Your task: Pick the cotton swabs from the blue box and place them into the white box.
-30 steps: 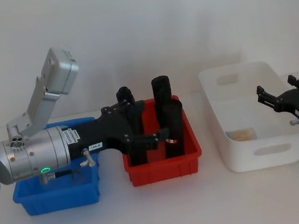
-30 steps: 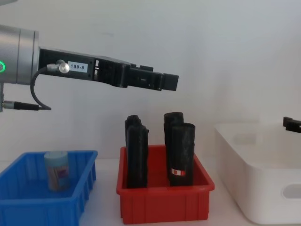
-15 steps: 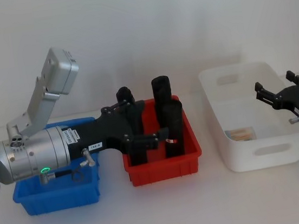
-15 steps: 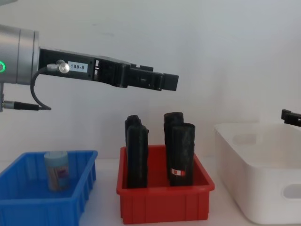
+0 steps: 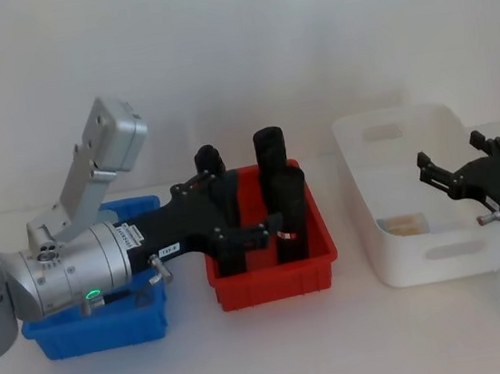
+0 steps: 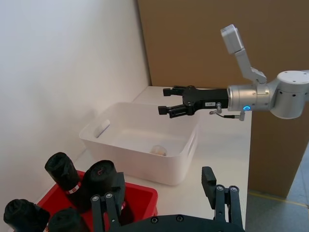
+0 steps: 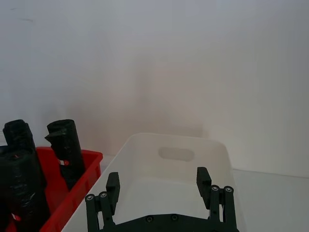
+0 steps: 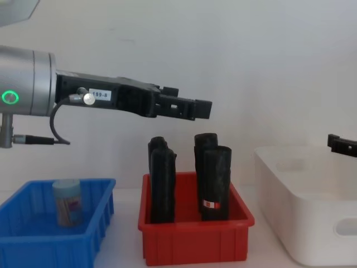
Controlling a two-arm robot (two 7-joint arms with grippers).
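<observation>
One jar of cotton swabs stands upright in the blue box; another lies in the white box. The left tool hangs spread and empty above the red bin (black rolls stand in it). The right tool, likewise spread and empty, hovers over the white box.

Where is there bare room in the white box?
The white box floor is bare behind and right of the jar lying front-left; the right gripper hovers above, jaws open. The red bin is crowded with black rolls.
</observation>
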